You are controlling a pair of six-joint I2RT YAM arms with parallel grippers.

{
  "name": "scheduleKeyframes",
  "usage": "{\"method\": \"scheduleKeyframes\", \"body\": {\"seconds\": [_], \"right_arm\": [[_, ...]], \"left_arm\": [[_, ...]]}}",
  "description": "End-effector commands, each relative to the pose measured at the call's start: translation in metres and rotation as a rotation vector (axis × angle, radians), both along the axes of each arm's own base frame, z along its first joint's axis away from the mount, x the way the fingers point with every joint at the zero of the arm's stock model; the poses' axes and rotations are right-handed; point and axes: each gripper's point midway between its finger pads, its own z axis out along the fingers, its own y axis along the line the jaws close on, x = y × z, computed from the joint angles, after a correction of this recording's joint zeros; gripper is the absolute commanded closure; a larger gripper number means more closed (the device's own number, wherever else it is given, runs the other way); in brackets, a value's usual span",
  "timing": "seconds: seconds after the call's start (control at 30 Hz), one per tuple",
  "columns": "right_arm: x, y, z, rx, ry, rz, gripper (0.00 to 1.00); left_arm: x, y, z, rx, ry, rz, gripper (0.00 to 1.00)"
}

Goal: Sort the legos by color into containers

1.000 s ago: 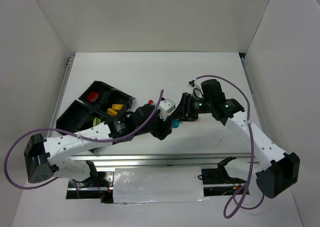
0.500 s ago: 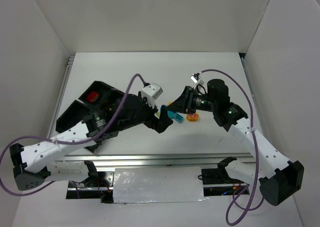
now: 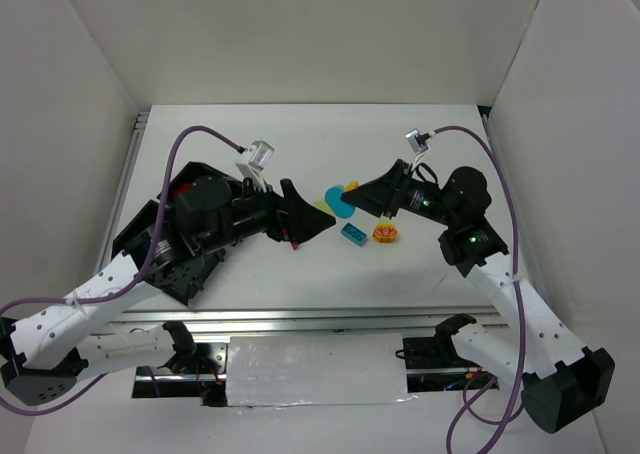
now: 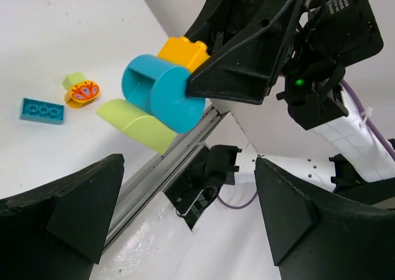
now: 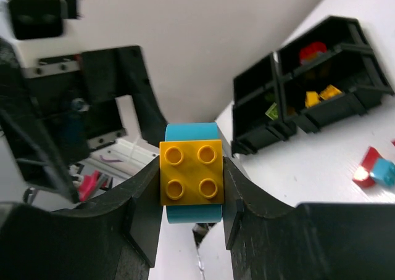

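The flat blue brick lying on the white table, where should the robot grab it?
Pinch the flat cyan-blue plastic brick across its two long side edges, coming straight down from above. It lies flat, its hollow underside up, so it is narrow that way; the round orange piece sits near one end, apart, leaving both long sides free.

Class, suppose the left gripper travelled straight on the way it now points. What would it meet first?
Probably the cyan round piece, with a yellow brick behind it, clamped in the right gripper straight ahead of the left gripper; depth is unclear.
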Motion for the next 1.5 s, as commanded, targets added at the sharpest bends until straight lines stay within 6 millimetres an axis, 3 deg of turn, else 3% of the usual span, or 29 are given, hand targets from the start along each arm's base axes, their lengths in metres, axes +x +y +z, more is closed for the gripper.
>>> {"method": "scheduleKeyframes", "body": {"seconds": [0.0, 0.3, 0.37, 0.6, 0.87, 0.93, 0.97, 1.0, 1.03, 1.07, 1.1, 1.17, 1.2, 1.47], "right_arm": [[-0.017, -0.002, 0.042, 0.11, -0.14, 0.057, 1.0], [-0.039, -0.002, 0.063, 0.202, -0.145, 0.146, 1.0], [-0.045, 0.0, 0.066, 0.242, -0.132, 0.202, 1.0], [-0.047, -0.001, 0.069, 0.256, -0.133, 0.212, 1.0], [-0.052, -0.003, 0.075, 0.277, -0.137, 0.219, 1.0], [-0.055, -0.002, 0.074, 0.275, -0.135, 0.233, 1.0], [-0.055, -0.002, 0.073, 0.277, -0.131, 0.24, 1.0], [-0.055, -0.002, 0.071, 0.276, -0.129, 0.245, 1.0], [-0.056, -0.002, 0.07, 0.276, -0.128, 0.25, 0.88], [-0.058, -0.001, 0.069, 0.275, -0.126, 0.264, 0.68], [-0.058, -0.001, 0.067, 0.274, -0.122, 0.269, 0.31], [-0.056, 0.0, 0.063, 0.254, -0.116, 0.27, 0.04], [-0.054, -0.001, 0.06, 0.241, -0.11, 0.258, 0.0], [-0.04, -0.008, 0.057, 0.196, -0.138, 0.177, 0.02]], "left_arm": [[-0.007, -0.001, 0.028, -0.157, 0.013, -0.043, 0.01], [-0.01, 0.003, 0.032, -0.176, -0.024, -0.08, 0.05], [-0.011, 0.001, 0.047, -0.225, -0.071, -0.116, 0.07], [-0.009, -0.015, 0.062, -0.276, -0.099, -0.199, 0.18], [-0.006, -0.026, 0.064, -0.301, -0.101, -0.254, 0.52], [-0.005, -0.027, 0.064, -0.309, -0.104, -0.259, 0.67], [-0.005, -0.027, 0.063, -0.312, -0.104, -0.264, 0.84], [-0.005, -0.027, 0.064, -0.315, -0.105, -0.265, 0.9], [-0.003, -0.026, 0.063, -0.314, -0.104, -0.263, 1.0], [-0.003, -0.026, 0.063, -0.312, -0.104, -0.266, 1.0], [-0.001, -0.027, 0.059, -0.3, -0.1, -0.263, 1.0], [0.0, -0.025, 0.055, -0.283, -0.1, -0.258, 1.0], [0.001, -0.024, 0.052, -0.272, -0.105, -0.256, 1.0], [-0.005, -0.015, 0.031, -0.233, -0.084, -0.259, 1.0]]}}
